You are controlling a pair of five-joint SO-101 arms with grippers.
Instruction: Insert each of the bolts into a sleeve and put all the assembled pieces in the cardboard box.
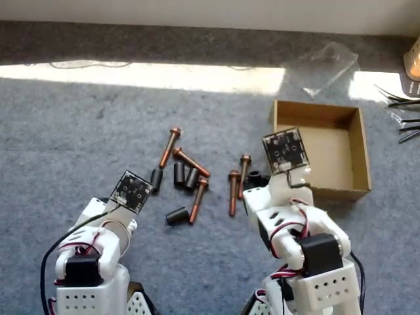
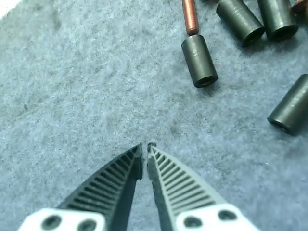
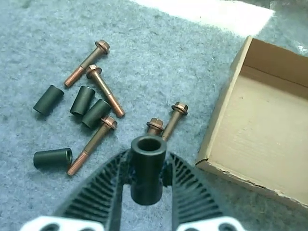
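The right gripper is holding a short matte-black cylindrical sleeve. Its fingers are clamping the sleeve from both sides, and the open bore is facing the wrist camera. The sleeve is hanging above the grey carpeted desk, between the scattered parts and the shallow brown cardboard box. Five copper-coloured flanged metal bolts are lying loose on the desk, two of them side by side just beyond the held sleeve. Four more black sleeves are lying among the bolts, three close together in a row and one apart, just beside a bolt's threaded end. The left gripper is hovering low over bare desk near those sleeves, its fingers meeting at the tips.
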